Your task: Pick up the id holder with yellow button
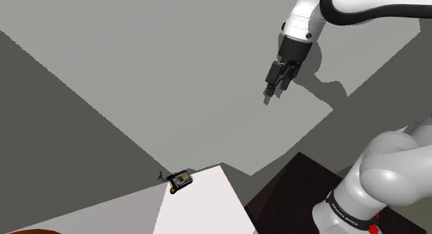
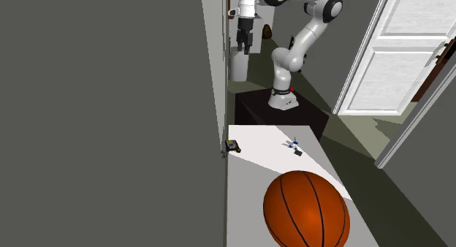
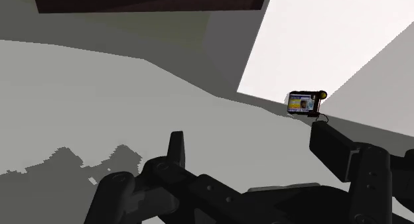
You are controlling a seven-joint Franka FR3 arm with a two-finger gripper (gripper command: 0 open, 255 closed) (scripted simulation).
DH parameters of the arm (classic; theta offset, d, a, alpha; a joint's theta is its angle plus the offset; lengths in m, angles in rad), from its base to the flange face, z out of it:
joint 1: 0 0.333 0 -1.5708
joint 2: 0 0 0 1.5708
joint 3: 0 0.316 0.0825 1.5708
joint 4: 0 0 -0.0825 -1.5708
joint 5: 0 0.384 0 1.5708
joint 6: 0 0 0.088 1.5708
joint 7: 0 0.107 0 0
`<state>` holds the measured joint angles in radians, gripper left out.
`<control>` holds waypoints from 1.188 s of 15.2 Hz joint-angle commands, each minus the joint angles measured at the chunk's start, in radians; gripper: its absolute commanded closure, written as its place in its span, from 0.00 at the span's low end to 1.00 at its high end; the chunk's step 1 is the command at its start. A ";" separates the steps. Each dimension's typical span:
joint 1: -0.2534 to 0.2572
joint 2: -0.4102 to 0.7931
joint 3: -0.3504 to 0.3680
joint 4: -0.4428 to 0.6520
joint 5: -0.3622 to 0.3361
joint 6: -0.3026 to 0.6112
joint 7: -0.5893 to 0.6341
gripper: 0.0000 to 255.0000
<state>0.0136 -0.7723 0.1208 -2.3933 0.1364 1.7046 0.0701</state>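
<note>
Id holder (image 3: 303,103) right at the edge of the white table (image 1: 201,208), on the corner that meets the grey wall (image 1: 138,73). Dark frame, card face up, yellow button (image 3: 322,95) at one end, a thin dark cord beside it. In the second exterior view, pressed to the table's left edge, hard by the wall: closed off on that side, open on the table side.

Bare white surface across the table's width to a small blue-and-white item (image 2: 294,145), well apart near the opposite edge. Nearer that view's bottom, an orange basketball (image 2: 307,209) on the same table, well apart from the holder. Dark stand (image 2: 281,118) at the table's far end, just beside it.

Gripper (image 1: 268,95) high above and well apart from the holder, pointing down, shadow cast on the wall behind. Fingers (image 3: 176,146) spread apart in the wrist view, nothing between them. Free air all round the gripper.

White panelled door (image 2: 394,48) off at the second exterior view's right, well away from the table.
</note>
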 commanded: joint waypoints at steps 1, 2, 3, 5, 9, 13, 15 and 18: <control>0.014 0.021 0.044 -0.030 0.017 0.069 0.029 0.00; 0.020 0.036 0.064 -0.042 0.022 0.102 0.041 0.00; 0.025 0.053 0.084 -0.052 0.027 0.136 0.053 0.00; 0.034 0.090 0.125 -0.068 0.035 0.204 0.078 0.00; 0.044 0.184 0.208 -0.083 0.038 0.339 0.133 0.00; 0.040 0.300 0.296 -0.076 0.014 0.472 0.200 0.00; 0.032 0.366 0.342 -0.063 -0.012 0.535 0.242 0.00; 0.009 0.474 0.414 -0.034 -0.077 0.622 0.319 0.00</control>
<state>0.0309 -0.3385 0.5082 -2.4409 0.0844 2.2957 0.3587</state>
